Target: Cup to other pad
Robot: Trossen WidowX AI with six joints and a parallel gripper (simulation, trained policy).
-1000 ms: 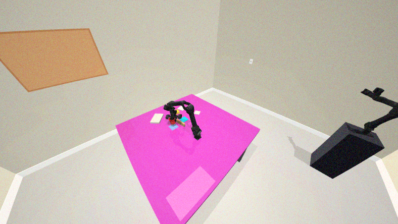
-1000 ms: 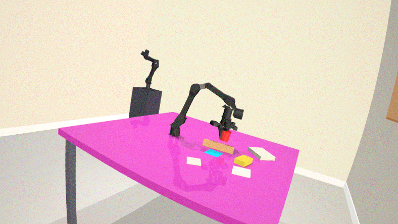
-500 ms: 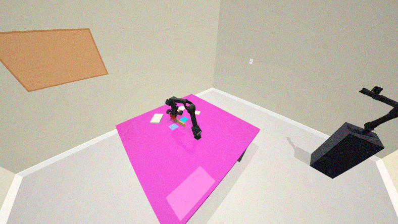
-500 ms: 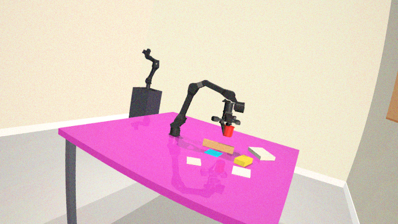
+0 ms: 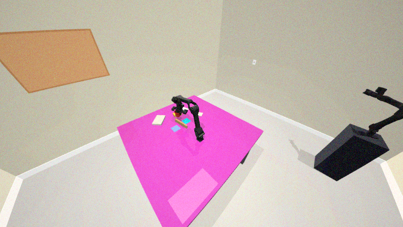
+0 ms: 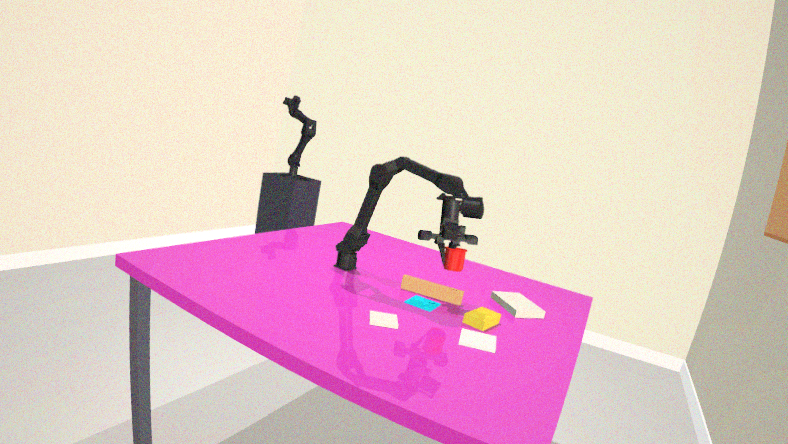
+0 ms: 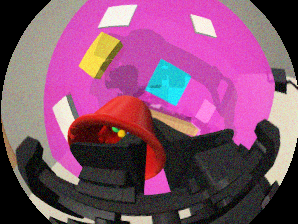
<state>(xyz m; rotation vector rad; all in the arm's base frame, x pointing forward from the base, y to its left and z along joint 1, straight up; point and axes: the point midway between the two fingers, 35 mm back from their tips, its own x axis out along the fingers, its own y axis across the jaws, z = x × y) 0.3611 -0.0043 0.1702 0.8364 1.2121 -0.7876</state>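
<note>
Cup: we see the red cup [image 5: 177, 114] [image 6: 454, 259] [image 7: 128, 113] in the air above the magenta table [image 5: 157, 146] [image 6: 264, 292] [image 7: 62, 65], close to upright in the exterior view, resting on neither pad.
Claw: our gripper [image 5: 178, 111] [image 6: 449, 251] [image 7: 149, 121] points down, clamped on the cup, one finger reaching inside its mouth.
Marbles: in the wrist view we make out a green marble [image 7: 115, 130] and a yellow marble [image 7: 121, 133] inside; we cannot tell the full count.
Cyan pad: from the cup, we find the cyan pad [image 5: 185, 120] [image 6: 422, 303] [image 7: 168, 82] toward 4 o'clock in the top view.
Blue pad: we place the blue pad [image 5: 175, 128] toward 6 o'clock there.
Wooden bar: we see the wooden bar [image 5: 181, 123] [image 6: 431, 289] [image 7: 175, 122] between the two pads.
Yellow block: the yellow block [image 6: 481, 318] [image 7: 100, 55] lies toward 5 o'clock from the cup in our exterior view.
White slab: in our top view, the white slab [image 5: 158, 119] [image 6: 521, 305] [image 7: 65, 117] lies between 8 and 9 o'clock from the cup.

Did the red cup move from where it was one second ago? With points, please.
Yes. In the top view, the red cup [image 5: 177, 114] [image 6: 454, 260] [image 7: 127, 111] has moved up the picture, farther from the light blue pad [image 5: 175, 128].
</note>
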